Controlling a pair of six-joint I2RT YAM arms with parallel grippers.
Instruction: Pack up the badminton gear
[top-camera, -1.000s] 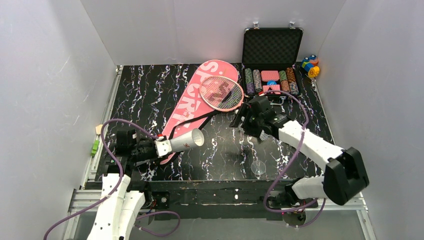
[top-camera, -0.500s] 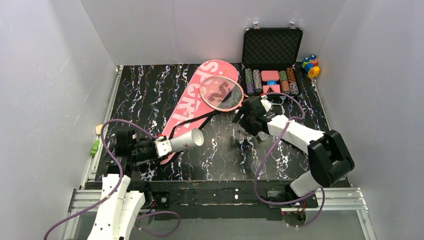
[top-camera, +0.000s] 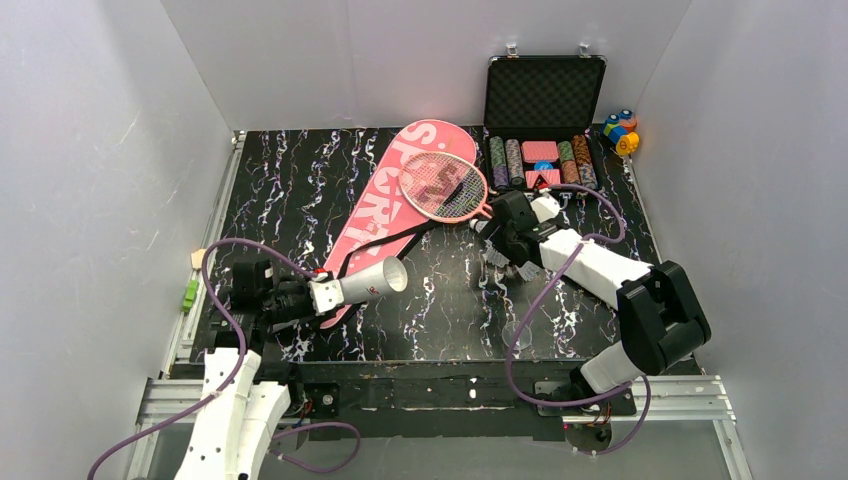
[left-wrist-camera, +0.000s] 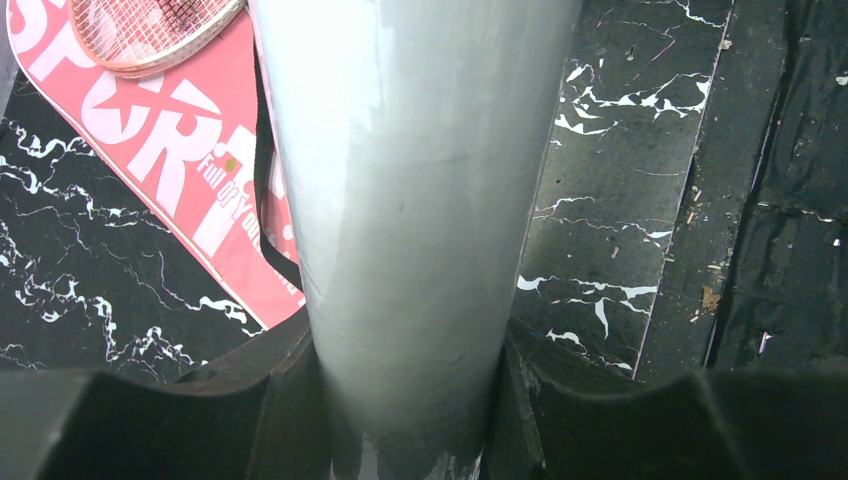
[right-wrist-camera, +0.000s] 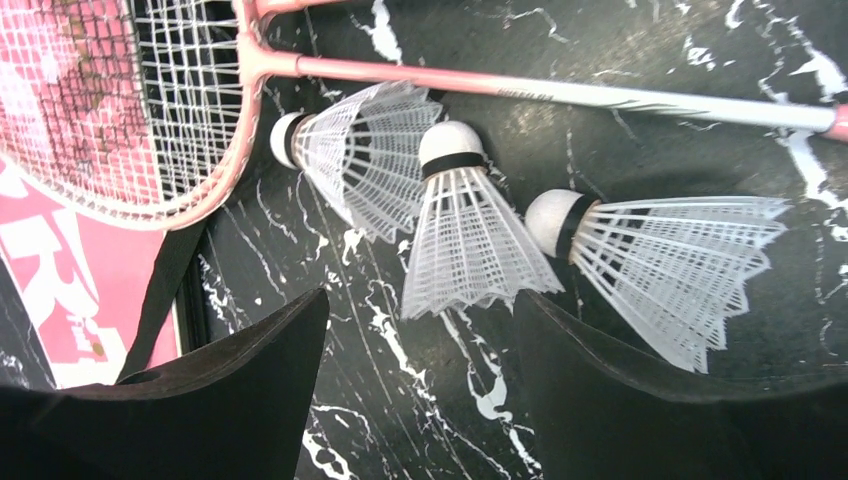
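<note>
**Tube in the left grip, right jaws wide over the shuttlecocks**

Nearest, the left gripper is clamped on the closed end of the tube, its fingers pressed to both sides; the tube is held off the table, open mouth towards the middle, beside the narrow end of the bag. Farther in, the right gripper hangs low with its jaws apart and nothing between them; three shuttlecocks lie on the table just beyond its fingertips, cork ends away from it, the middle one's skirt nearest the gap. Behind them lies a racket, its shaft across the table and its head resting on the bag; a second frame seems to lie under it, though the strings blur together. At the back stands the open case, with the blocks to its right.
</note>
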